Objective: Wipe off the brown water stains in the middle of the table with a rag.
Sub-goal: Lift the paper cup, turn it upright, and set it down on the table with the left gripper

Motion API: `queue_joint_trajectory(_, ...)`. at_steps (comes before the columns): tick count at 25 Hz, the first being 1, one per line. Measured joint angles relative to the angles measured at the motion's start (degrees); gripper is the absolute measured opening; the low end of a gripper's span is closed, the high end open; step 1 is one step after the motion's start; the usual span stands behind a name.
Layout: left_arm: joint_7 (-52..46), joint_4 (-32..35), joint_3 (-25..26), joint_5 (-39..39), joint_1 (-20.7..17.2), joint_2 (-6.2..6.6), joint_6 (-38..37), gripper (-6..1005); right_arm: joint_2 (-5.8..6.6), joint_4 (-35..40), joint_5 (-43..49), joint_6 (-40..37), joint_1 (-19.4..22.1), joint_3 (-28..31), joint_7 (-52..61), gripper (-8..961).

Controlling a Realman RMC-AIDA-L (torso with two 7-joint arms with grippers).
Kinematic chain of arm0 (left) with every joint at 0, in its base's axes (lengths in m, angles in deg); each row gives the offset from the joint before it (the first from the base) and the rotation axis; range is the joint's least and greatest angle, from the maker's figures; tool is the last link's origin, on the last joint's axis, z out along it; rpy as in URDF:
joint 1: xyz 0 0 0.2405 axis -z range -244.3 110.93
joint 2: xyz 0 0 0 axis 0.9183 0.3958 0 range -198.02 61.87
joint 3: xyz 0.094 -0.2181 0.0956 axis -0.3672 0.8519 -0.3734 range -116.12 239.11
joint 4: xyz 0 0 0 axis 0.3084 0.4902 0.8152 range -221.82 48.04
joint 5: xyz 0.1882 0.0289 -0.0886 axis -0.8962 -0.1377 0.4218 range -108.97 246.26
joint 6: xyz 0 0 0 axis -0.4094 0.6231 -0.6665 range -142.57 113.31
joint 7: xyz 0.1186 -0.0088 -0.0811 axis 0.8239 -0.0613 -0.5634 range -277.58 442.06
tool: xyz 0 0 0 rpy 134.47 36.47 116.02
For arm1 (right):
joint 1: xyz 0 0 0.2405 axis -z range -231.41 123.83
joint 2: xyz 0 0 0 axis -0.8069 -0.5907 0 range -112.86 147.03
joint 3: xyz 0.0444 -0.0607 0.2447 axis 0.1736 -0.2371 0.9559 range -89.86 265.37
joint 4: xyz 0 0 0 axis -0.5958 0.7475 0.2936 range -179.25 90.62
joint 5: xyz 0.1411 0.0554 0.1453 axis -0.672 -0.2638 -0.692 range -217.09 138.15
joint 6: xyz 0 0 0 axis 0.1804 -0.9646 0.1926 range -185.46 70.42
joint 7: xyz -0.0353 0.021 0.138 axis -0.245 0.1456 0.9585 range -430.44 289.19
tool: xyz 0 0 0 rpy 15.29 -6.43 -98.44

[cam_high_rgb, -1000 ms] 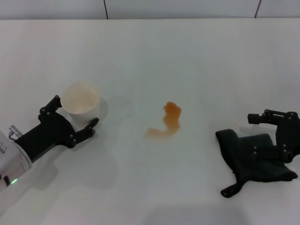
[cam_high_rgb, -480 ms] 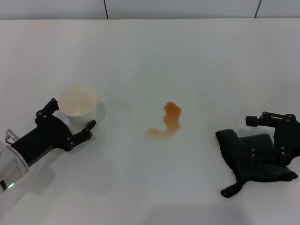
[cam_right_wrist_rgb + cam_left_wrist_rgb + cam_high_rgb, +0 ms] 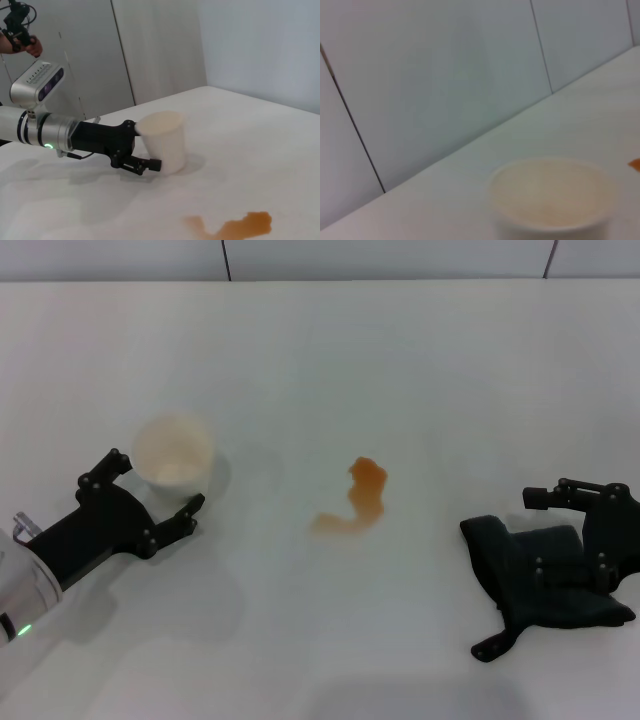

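The brown water stains (image 3: pixel 362 497) lie mid-table, a small hooked orange puddle; they also show in the right wrist view (image 3: pixel 235 225). The black rag (image 3: pixel 545 585) lies crumpled on the white table (image 3: pixel 400 360) at the right, its loop tab toward the front. My right gripper (image 3: pixel 537 530) is open right over the rag's far right part, one finger above the cloth and the other over bare table behind it. My left gripper (image 3: pixel 160 480) is open at the left, its fingers on either side of a white plastic cup (image 3: pixel 175 448).
The white cup stands left of the stains, also in the left wrist view (image 3: pixel 550 200) and the right wrist view (image 3: pixel 162 140). A grey panelled wall runs along the table's far edge. Bare tabletop lies between the rag and the stains.
The left gripper has drawn back slightly toward the near left, and the cup stands about where it did. The right gripper has barely moved and is still above the rag.
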Motion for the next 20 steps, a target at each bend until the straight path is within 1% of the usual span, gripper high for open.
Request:
queue_joint_trajectory(8, -0.6, 0.3, 0.7, 0.5, -0.7, 0.11, -5.2, 887, 0.0, 0.0, 0.0, 0.0, 0.1, 0.0, -0.1, 764)
queue_joint_trajectory(20, 0.6, 0.6, 0.7, 0.6, -2.7, 0.11, -5.5, 887, 0.0, -0.7, 0.0, 0.0, 0.0, -0.1, -0.2, 762)
